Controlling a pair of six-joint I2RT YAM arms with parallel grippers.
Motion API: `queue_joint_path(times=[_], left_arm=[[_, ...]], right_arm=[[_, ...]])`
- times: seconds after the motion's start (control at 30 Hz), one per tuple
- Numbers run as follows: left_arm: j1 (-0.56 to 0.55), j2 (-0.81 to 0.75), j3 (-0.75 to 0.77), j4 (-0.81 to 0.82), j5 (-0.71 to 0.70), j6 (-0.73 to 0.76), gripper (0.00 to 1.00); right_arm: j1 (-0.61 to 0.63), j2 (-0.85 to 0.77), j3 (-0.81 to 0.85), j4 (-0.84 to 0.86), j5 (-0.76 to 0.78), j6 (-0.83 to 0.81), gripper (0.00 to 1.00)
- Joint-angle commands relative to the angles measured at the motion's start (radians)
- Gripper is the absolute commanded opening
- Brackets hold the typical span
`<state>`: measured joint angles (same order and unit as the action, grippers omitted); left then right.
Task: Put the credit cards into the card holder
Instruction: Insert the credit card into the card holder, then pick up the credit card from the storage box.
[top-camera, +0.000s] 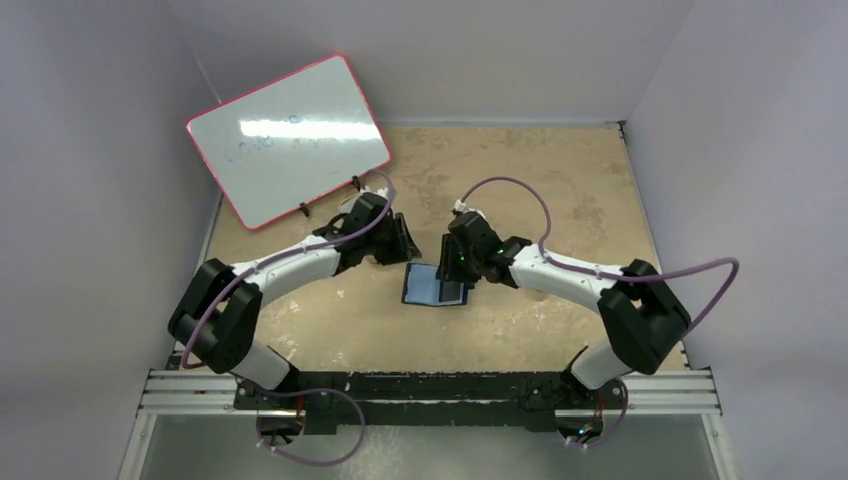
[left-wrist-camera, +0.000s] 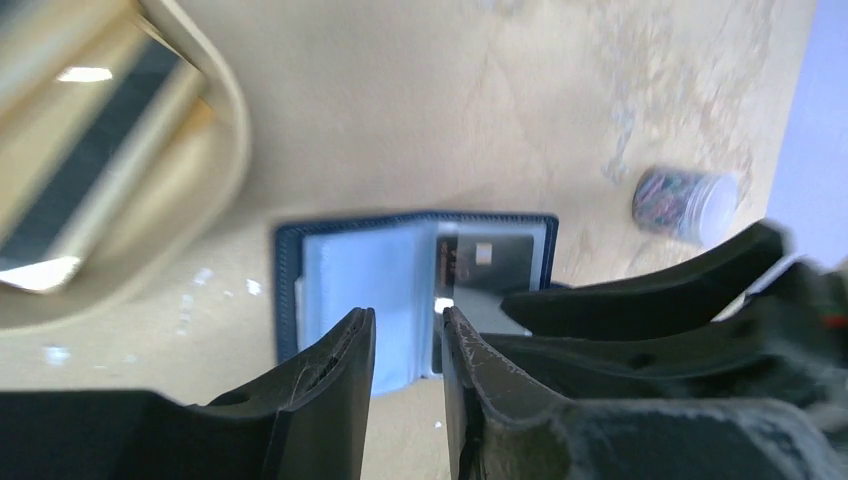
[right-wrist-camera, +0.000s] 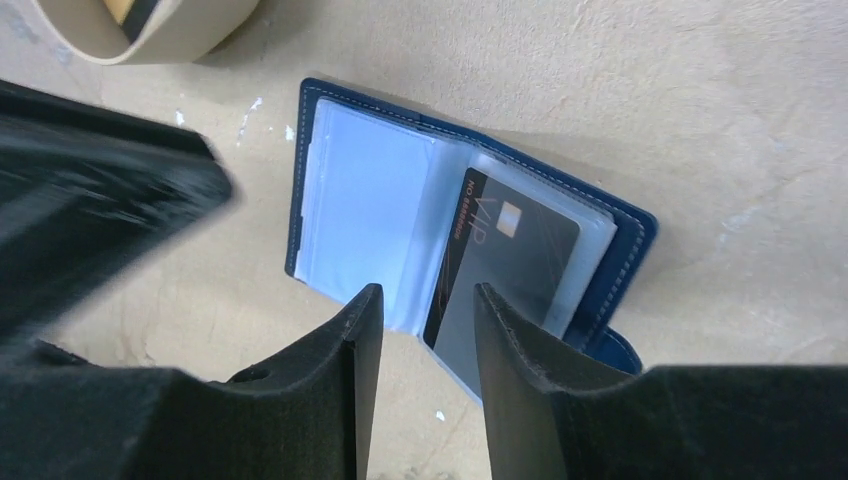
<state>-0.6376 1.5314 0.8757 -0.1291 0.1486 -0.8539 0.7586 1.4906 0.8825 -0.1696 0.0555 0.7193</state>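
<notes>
Gently, with left gripper (left-wrist-camera: 407, 318) and right gripper (right-wrist-camera: 428, 295) parted and empty, nip the stiff, slick credit card (right-wrist-camera: 515, 260) by its exposed edge.

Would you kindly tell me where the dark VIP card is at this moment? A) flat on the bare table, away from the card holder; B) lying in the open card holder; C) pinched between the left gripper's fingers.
B: the right wrist view shows the dark VIP card lying among the clear sleeves of the open card holder.
</notes>
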Motion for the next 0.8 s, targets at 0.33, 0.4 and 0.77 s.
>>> queue_joint_path(times=[0.33, 0.4, 0.77], left_arm=[[0.193, -0.045, 0.350, -0.353, -0.320, 0.430, 0.66], [0.216, -0.021, 0.375, -0.366, -0.332, 0.458, 0.67], [0.243, 0.143, 0.521, -0.460, -0.505, 0.671, 0.68]], right_arm=[[0.012, 0.126, 0.025, 0.056, 0.031, -0.015, 0.50], [0.013, 0.138, 0.032, 0.067, 0.025, -0.023, 0.50], [0.015, 0.178, 0.046, 0.081, 0.020, -0.051, 0.51]])
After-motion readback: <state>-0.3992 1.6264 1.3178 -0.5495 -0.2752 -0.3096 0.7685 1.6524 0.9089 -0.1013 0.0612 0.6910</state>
